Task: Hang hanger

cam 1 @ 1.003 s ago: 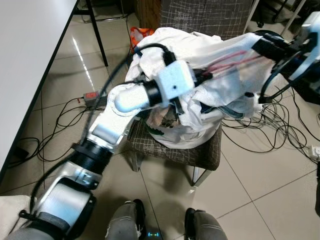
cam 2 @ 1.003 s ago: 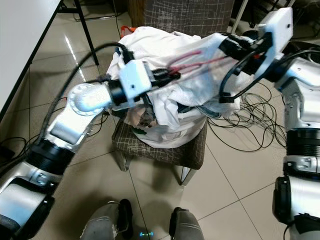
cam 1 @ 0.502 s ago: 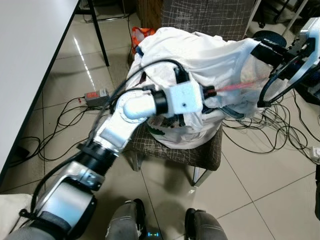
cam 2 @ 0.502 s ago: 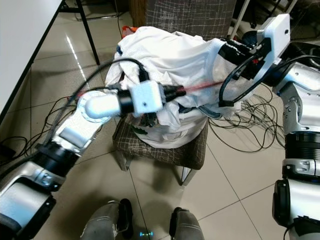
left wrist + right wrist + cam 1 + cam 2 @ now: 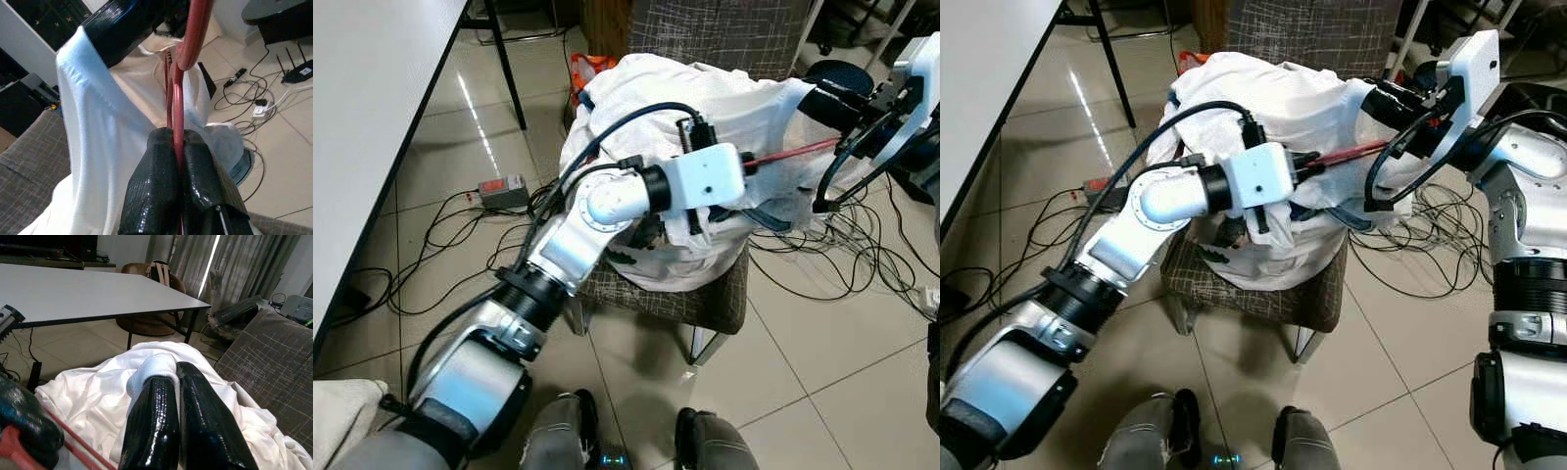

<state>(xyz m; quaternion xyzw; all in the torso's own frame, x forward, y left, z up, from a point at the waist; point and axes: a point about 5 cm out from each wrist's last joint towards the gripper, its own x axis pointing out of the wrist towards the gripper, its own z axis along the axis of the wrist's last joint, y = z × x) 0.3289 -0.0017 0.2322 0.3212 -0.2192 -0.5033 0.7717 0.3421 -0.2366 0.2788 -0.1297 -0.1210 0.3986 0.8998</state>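
Observation:
A thin red hanger (image 5: 795, 151) runs between my two grippers above a heap of white clothing (image 5: 705, 86) on a grey checked chair (image 5: 710, 299). My left gripper (image 5: 751, 163) is shut on the near end of the hanger, seen close in the left wrist view as red wire (image 5: 177, 88) pinched between the black fingers (image 5: 156, 186). My right gripper (image 5: 811, 95) is shut on a fold of the white garment (image 5: 156, 364) at the heap's right side, just above the hanger's far end. Part of the hanger lies hidden in the cloth.
A white table (image 5: 362, 117) fills the left side, with a black leg (image 5: 507, 73) near the chair. Black cables (image 5: 842, 255) and a power strip (image 5: 503, 188) lie on the tiled floor. An orange bag (image 5: 583, 67) sits behind the chair. My feet (image 5: 626, 431) stand before it.
My left arm has swung right with the hanger, bringing its gripper close to the right gripper. The hanger now shows outside the cloth. The right gripper has barely moved.

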